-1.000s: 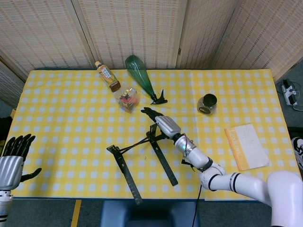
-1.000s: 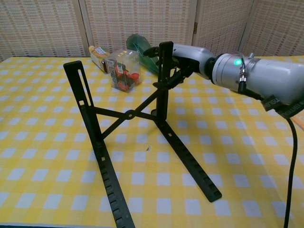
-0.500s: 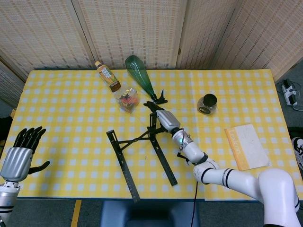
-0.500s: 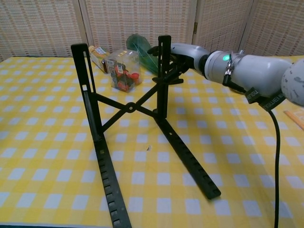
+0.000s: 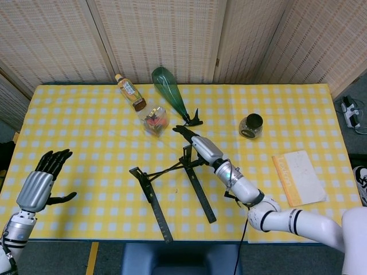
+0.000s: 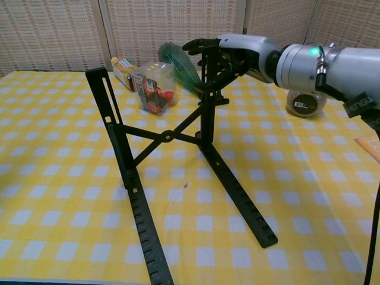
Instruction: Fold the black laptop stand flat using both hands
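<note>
The black laptop stand [image 6: 169, 160] sits open near the middle of the desk [image 5: 80, 132], its two long rails running toward the near edge and its uprights raised. The right hand [image 6: 234, 50] now has its fingers [image 6: 199, 43] stretched out at the top of the right upright; half a second ago that post stood lower in the chest view, so the hand has lifted or tipped it slightly. The left hand [image 5: 39, 186] has come in from the left edge over the last second, fingers spread wide and holding nothing, well apart from the stand. I'd judge the fold not yet begun: only one hand is on it. Beyond stand a tea bottle [image 5: 129, 91], a green bottle [image 5: 168, 90] and a small clear box [image 5: 153, 120]; their labels are too small to read.
</note>
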You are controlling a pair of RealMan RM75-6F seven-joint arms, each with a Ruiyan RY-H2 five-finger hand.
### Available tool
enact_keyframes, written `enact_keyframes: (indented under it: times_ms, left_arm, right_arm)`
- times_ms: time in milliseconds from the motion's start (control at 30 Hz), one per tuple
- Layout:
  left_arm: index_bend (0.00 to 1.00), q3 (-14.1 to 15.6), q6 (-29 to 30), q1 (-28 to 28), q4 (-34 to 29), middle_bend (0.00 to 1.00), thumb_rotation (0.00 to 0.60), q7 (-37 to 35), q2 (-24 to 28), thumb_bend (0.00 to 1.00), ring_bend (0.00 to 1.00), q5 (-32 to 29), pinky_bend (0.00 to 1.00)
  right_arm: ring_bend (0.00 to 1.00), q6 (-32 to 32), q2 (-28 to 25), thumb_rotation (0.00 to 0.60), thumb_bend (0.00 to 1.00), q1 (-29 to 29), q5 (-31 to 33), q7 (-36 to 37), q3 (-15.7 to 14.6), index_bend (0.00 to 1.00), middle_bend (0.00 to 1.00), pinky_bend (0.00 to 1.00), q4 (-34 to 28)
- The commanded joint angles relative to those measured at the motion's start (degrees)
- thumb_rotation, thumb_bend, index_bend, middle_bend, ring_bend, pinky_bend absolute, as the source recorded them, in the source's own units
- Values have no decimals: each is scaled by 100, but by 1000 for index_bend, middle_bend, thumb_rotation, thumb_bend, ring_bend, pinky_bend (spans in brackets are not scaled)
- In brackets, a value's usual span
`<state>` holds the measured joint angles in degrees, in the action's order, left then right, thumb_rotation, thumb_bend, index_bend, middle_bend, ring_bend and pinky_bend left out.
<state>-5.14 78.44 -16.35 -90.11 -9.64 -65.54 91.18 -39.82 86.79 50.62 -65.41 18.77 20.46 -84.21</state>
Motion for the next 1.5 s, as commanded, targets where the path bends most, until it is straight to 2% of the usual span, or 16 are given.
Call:
enact_keyframes:
  times_ms: [33,267,433,633,800,1033,1233,1500]
  left_arm:
    - [83,-42,-352,-341,-141,105,600,-561,-59,158,115,101,0]
    - [47,-38,-1055,-909,-241,105,600,-1018,-336,154,114,134,0]
    - [1,-49,-1535,-1216,-274,104,600,-936,-623,154,96,-72,0]
    - [0,-148,-1952,-1513,-207,86,600,-764,-1021,155,81,-444,0]
    - [0,-306,-2135,-1698,-173,86,600,-897,-1268,155,86,-755,0]
    - [0,-601,-2625,-2023,-19,86,600,-1455,-1527,155,104,-1324,0]
    - [12,-694,-2711,-2155,335,99,600,-1288,-1782,156,123,-1644,0]
    - [131,-602,-2488,-2144,816,157,600,-833,-2083,156,167,-1691,0]
  right_arm:
    - [57,-148,-238,600,422,-140,-144,49,-31,0,0,107,-272]
    - [36,-417,-621,600,422,-352,-181,-112,-130,0,0,55,-710]
    - [24,-873,-846,600,423,-592,-369,-318,-225,0,0,17,-973]
    - [2,-1457,-1109,600,422,-936,-659,-579,-400,0,0,0,-1206]
    - [0,-1633,-1298,600,421,-1127,-738,-652,-537,0,0,0,-1393]
    - [0,-1729,-1353,600,421,-1268,-847,-526,-660,0,0,0,-1430]
    - [0,-1730,-1356,600,421,-1318,-917,-420,-729,0,0,0,-1369]
    - [0,-1703,-1311,600,422,-1331,-951,-314,-761,0,0,0,-1244]
